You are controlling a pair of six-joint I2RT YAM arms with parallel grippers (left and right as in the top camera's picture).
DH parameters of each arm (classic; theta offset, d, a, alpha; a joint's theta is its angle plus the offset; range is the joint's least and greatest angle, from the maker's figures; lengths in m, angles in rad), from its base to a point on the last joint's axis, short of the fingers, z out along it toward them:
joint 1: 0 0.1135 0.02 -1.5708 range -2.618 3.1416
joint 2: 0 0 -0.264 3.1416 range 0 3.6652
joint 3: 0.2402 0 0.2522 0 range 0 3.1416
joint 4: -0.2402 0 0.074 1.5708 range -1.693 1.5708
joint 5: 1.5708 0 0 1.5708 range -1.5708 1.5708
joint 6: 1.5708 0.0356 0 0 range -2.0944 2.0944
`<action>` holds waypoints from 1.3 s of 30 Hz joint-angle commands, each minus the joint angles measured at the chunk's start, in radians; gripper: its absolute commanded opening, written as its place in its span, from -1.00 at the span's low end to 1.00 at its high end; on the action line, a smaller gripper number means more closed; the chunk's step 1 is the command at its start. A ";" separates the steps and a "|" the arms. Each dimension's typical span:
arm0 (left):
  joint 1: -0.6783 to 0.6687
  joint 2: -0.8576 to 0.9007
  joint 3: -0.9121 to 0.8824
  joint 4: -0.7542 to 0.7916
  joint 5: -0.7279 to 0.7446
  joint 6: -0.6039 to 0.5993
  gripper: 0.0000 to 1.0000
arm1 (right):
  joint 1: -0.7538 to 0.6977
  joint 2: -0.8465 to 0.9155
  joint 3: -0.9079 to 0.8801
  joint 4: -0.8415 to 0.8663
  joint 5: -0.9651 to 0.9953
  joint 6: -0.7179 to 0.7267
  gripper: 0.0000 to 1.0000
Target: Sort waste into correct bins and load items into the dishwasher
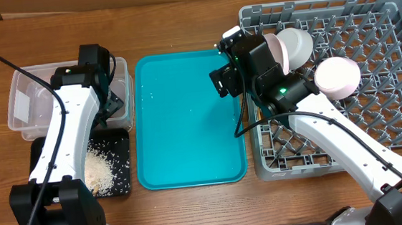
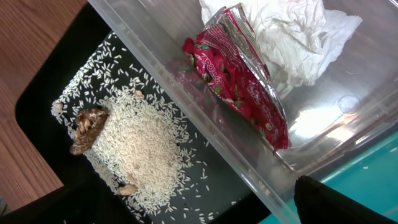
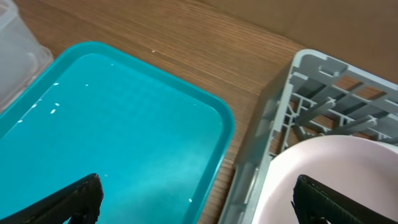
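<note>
My left gripper (image 1: 111,99) hangs open and empty over the near rim of the clear tub bin (image 1: 22,105), where it meets the black tray bin (image 1: 122,182). In the left wrist view the tub (image 2: 348,118) holds the red wrapper (image 2: 239,81) and the white napkin (image 2: 292,37). The black tray (image 2: 261,180) holds a heap of rice (image 2: 137,146) with brown scraps (image 2: 89,127). My right gripper (image 1: 226,78) is open and empty between the teal tray and the dishwasher rack (image 1: 388,112). A pale pink plate (image 3: 323,180), a white bowl (image 1: 299,44) and a pink bowl (image 1: 338,77) stand in the rack.
The teal serving tray (image 1: 187,121) lies between the bins and the rack, bare except for a few rice grains (image 3: 53,112). A strip of wooden table (image 3: 249,143) shows between the tray's edge and the rack's left wall (image 3: 280,124).
</note>
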 commanded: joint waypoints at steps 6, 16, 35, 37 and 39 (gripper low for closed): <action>-0.002 0.009 0.013 -0.002 -0.020 -0.006 1.00 | -0.003 -0.074 0.002 0.000 0.034 0.001 1.00; -0.002 0.009 0.013 -0.002 -0.020 -0.006 1.00 | -0.004 -0.389 0.002 -0.013 0.039 0.000 1.00; -0.002 0.009 0.013 -0.002 -0.020 -0.006 1.00 | -0.237 -1.320 -0.127 -0.309 -0.181 0.009 1.00; -0.002 0.009 0.013 -0.002 -0.020 -0.006 1.00 | -0.254 -1.342 -0.143 -0.342 -0.180 0.018 1.00; -0.002 0.009 0.013 -0.002 -0.020 -0.006 1.00 | -0.266 -1.357 -0.165 -0.352 -0.180 0.048 1.00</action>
